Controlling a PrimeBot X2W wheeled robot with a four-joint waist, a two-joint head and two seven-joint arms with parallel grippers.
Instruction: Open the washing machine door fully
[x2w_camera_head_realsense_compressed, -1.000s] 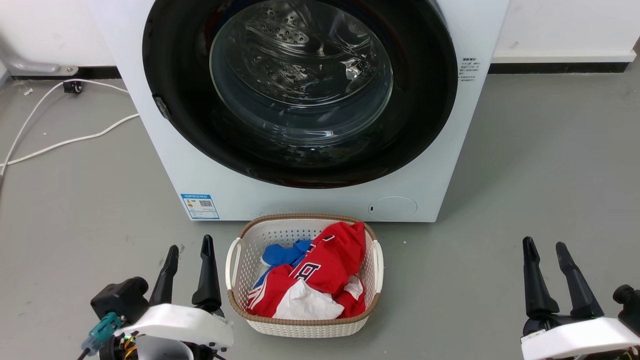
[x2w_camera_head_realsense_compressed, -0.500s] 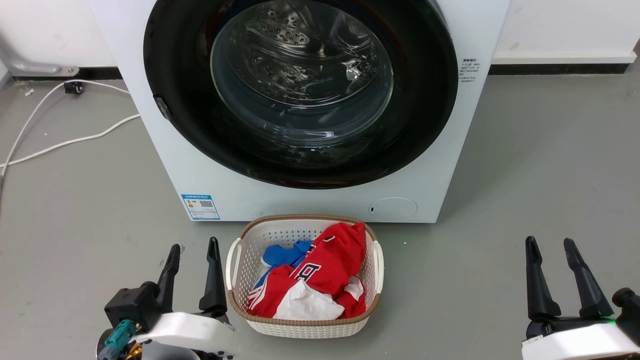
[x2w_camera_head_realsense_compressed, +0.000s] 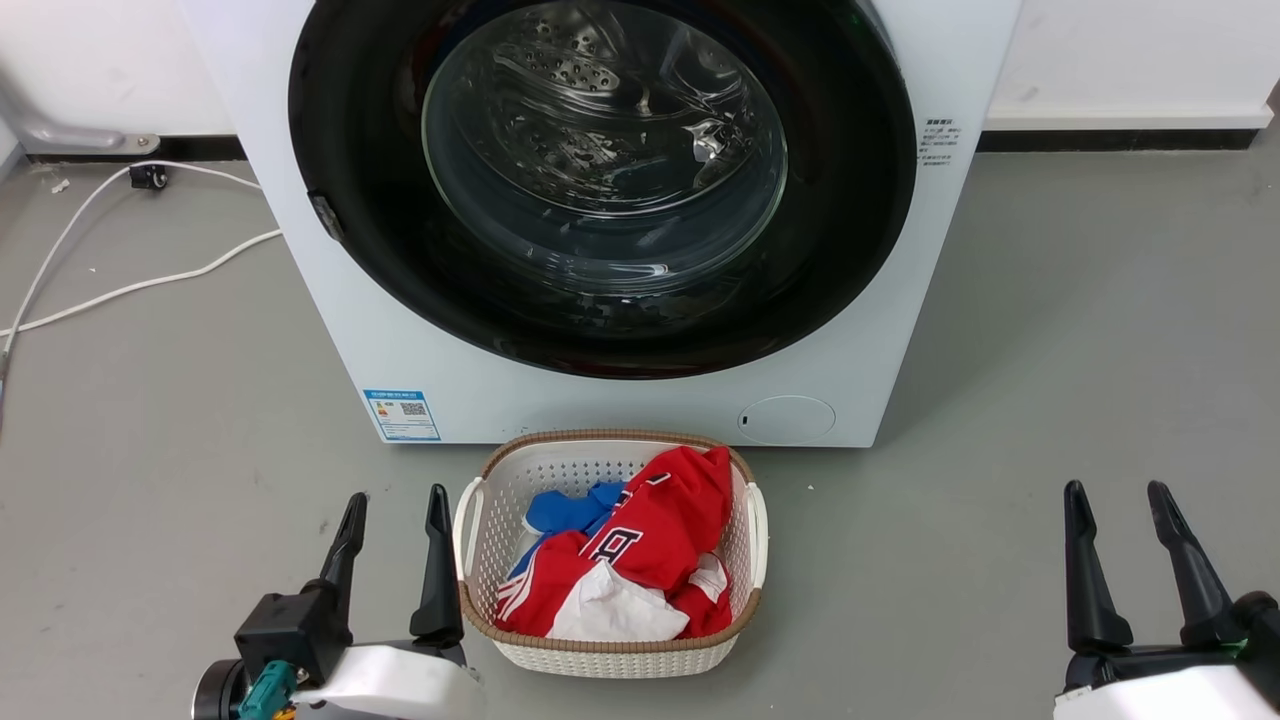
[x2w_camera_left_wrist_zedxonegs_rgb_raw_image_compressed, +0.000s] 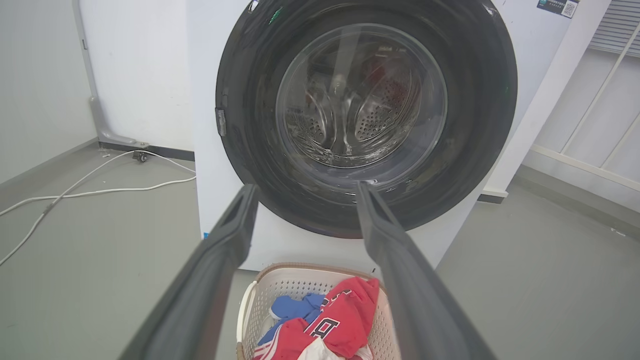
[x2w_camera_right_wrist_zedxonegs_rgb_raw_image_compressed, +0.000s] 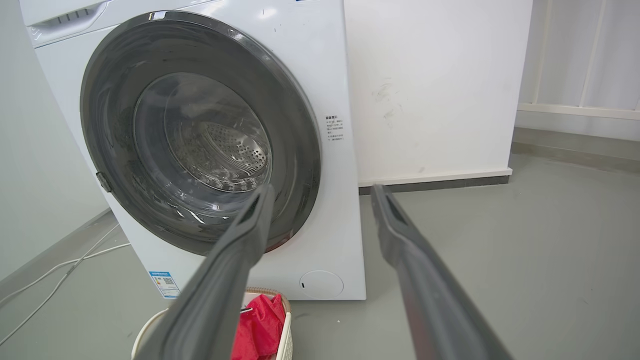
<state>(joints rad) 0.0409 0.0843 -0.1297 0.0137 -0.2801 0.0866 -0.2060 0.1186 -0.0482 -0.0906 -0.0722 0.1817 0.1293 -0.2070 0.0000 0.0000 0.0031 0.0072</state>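
The left gripper (x2w_camera_head_realsense_compressed: 396, 497) sits at lower left and the right gripper (x2w_camera_head_realsense_compressed: 1116, 487) at lower right, each with its dark fingers (x2w_camera_head_realsense_compressed: 1085, 580) parted and pointing forward.

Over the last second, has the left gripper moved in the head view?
Yes. Against the laundry basket, which stays put, the left gripper has slid sideways toward the basket's handle and sunk lower in the head view.

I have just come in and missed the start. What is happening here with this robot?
The robot faces a white washer whose washing machine door is shut. Its left gripper and right gripper are open, empty and low, either side of a basket of clothes. Neither touches the door; the opening has not begun.
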